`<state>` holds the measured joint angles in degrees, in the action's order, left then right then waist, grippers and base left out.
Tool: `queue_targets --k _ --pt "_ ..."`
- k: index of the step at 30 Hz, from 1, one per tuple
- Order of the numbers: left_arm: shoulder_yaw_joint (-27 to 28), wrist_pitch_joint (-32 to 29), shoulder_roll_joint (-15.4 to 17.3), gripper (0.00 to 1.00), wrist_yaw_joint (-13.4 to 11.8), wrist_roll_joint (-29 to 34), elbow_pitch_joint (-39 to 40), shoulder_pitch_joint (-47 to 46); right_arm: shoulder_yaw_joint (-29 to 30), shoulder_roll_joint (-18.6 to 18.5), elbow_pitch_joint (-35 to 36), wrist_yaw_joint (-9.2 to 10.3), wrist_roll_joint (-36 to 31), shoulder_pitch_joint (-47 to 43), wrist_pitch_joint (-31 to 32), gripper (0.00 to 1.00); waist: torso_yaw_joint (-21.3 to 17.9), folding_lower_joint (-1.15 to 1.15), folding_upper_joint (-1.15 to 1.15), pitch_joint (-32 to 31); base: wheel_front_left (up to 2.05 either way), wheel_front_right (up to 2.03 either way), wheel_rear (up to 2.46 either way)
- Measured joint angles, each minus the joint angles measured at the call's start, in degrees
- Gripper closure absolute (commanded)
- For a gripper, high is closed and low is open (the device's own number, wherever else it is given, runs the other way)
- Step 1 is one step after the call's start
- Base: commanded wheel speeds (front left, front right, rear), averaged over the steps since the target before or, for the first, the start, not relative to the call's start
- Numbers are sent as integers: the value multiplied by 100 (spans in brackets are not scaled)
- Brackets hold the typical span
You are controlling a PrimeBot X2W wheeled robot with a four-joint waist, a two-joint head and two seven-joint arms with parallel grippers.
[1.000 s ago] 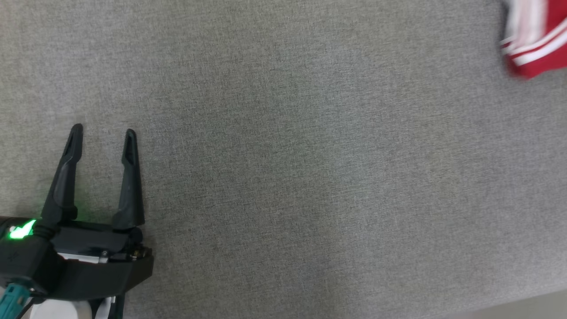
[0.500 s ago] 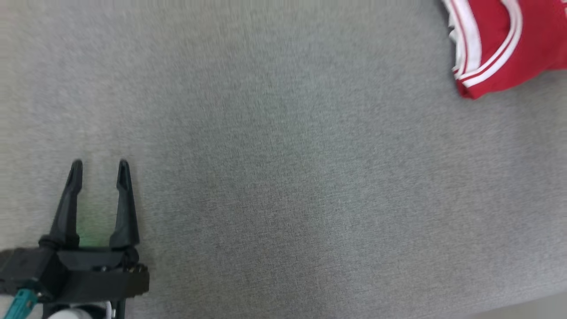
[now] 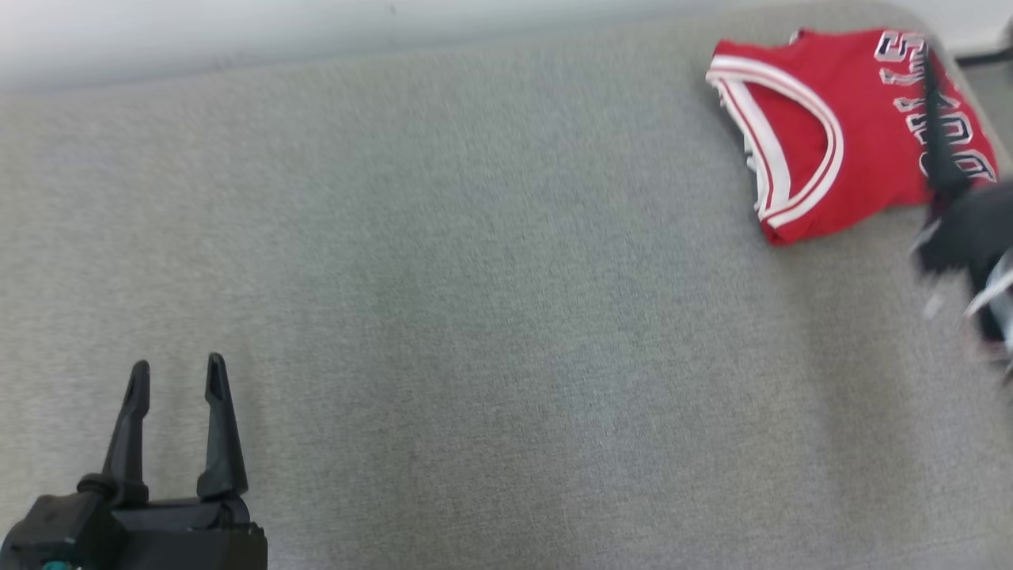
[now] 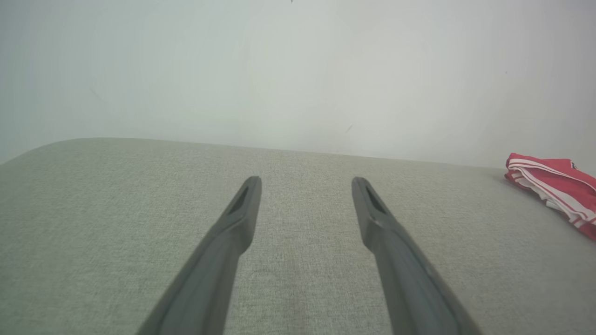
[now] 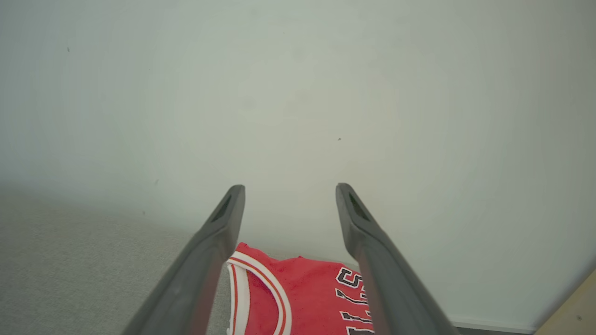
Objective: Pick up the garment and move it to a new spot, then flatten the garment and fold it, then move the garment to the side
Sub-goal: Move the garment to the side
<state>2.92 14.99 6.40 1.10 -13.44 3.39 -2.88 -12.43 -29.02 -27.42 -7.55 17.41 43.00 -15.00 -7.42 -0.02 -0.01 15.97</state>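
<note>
Folded red sleeveless jersey with white trim (image 3: 870, 95) lies upper right on the grey fabric surface (image 3: 475, 317). Left gripper (image 3: 178, 362), lower left, and right gripper (image 5: 289, 188) both gape, empty.

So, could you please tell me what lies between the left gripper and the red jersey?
Nothing. Only the bare grey fabric surface runs from the left gripper to the jersey, as the head view shows.

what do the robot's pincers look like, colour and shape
The left pincer has two long, tapering black fingers, each with a narrow slot near the tip, rising from a blocky black base. The right pincer has the same dark slotted fingers.
</note>
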Motion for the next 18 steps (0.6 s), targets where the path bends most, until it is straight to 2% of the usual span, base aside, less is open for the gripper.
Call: queue_targets --k 9,18 --pt "53 7 -109 0 97 26 -223 132 717 950 1257 0 -258 -2219 2 0 163 0 0 -586 0 0 0" --pt "98 7 -144 0 187 79 -460 237 917 1590 1840 0 -426 -3463 15 0 336 1 1 -978 0 0 0"
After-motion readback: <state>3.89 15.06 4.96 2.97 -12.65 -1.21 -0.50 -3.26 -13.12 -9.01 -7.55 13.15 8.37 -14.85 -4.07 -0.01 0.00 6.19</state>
